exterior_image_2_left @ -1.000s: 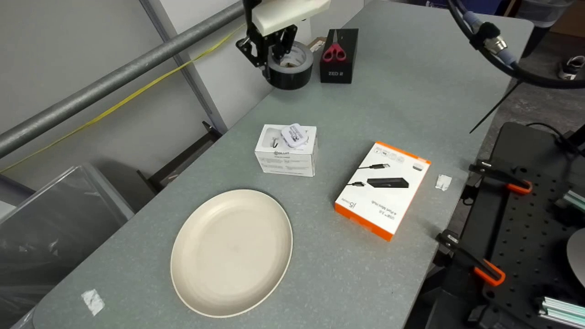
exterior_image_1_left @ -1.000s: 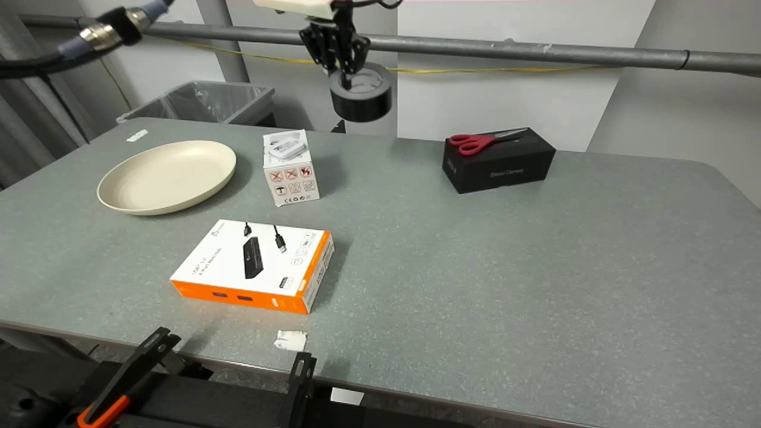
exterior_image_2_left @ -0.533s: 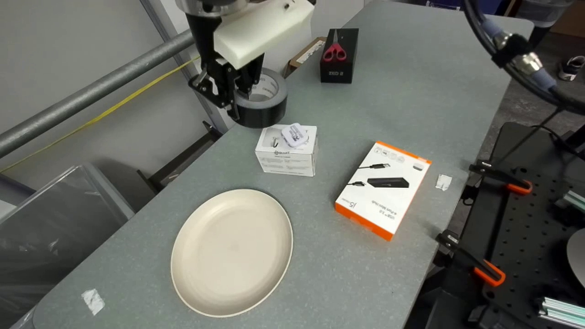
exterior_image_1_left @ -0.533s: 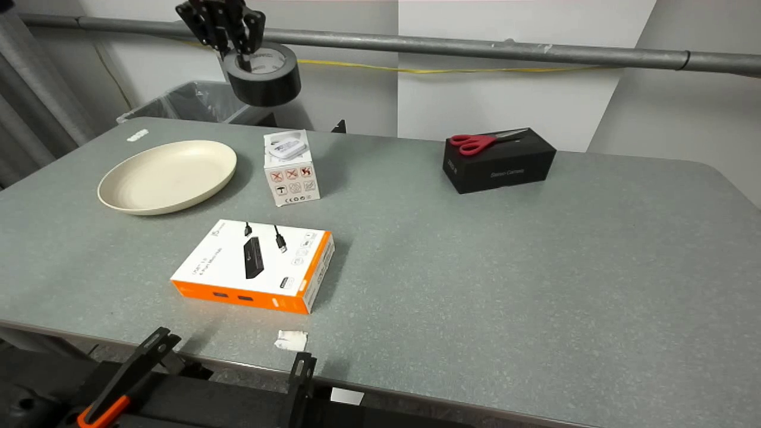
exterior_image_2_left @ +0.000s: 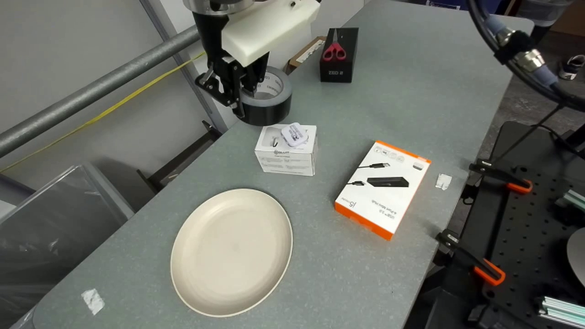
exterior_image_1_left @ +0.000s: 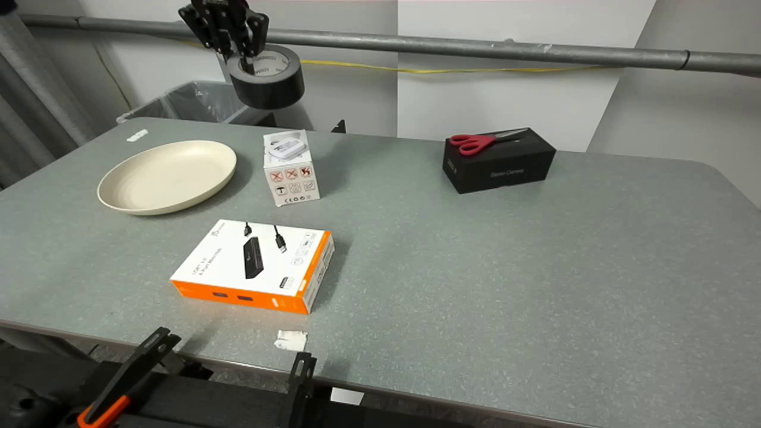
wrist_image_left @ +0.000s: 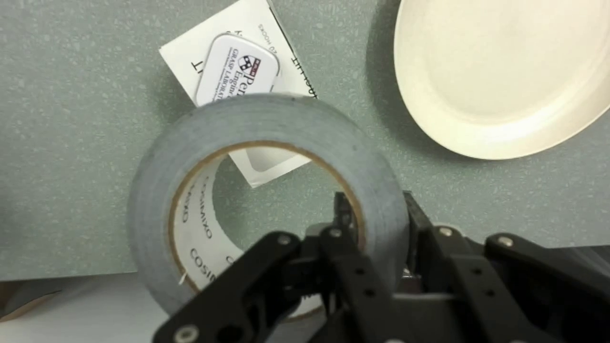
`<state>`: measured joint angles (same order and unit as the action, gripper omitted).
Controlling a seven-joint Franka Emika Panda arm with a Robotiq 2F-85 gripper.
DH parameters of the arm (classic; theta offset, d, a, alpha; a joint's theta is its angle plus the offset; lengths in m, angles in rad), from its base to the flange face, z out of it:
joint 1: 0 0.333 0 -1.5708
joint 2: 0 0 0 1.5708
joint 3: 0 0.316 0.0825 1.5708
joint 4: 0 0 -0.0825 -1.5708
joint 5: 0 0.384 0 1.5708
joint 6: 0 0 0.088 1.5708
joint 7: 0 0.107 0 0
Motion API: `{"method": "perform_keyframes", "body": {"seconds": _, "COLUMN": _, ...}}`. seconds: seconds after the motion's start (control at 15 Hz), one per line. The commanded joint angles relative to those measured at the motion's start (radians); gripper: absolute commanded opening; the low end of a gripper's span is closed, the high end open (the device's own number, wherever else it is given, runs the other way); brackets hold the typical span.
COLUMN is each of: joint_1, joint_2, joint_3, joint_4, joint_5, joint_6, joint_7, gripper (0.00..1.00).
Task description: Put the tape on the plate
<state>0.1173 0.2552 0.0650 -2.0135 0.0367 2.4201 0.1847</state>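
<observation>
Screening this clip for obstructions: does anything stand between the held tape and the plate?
Nothing visible does: the gripper holds the tape aloft, and the plate is uncovered. The white box stands lower, beside the plate; it likely won't obstruct.

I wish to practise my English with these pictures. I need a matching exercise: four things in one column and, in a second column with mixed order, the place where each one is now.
Things
1. tape
2. plate
3. scissors
4. flat white case

Places
A. on top of the black box
B. lying directly on the table
C. on top of the small white box
D. held in the air by the tool

Right pairs: 1-D, 2-B, 3-A, 4-C.
</observation>
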Motion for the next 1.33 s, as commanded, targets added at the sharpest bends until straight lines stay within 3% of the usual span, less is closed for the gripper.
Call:
{"method": "perform_keyframes", "body": {"seconds": 0.0, "joint_1": 0.024, "joint_2": 0.019, "joint_3": 0.031, "joint_4": 0.034, "joint_5": -0.010, "joint_6": -0.002, "joint_7": -0.037, "gripper": 0.07}}
{"method": "perform_keyframes", "body": {"seconds": 0.33, "joint_1": 0.122, "joint_2": 0.111, "joint_3": 0.108, "joint_4": 0.128, "joint_5": -0.077, "joint_6": -0.038, "joint_7": -0.088, "gripper": 0.07}}
{"method": "perform_keyframes", "body": {"seconds": 0.6, "joint_1": 0.178, "joint_2": 0.227, "joint_3": 0.128, "joint_4": 0.216, "joint_5": -0.103, "joint_6": -0.064, "joint_7": -0.111, "gripper": 0.07}}
{"method": "perform_keyframes", "body": {"seconds": 1.0, "joint_1": 0.183, "joint_2": 0.320, "joint_3": 0.143, "joint_4": 0.254, "joint_5": -0.075, "joint_6": -0.170, "joint_7": -0.194, "gripper": 0.07}}
{"method": "perform_keyframes", "body": {"seconds": 1.27, "joint_1": 0.181, "joint_2": 0.382, "joint_3": 0.141, "joint_4": 0.298, "joint_5": -0.080, "joint_6": -0.162, "joint_7": -0.241, "gripper": 0.07}}
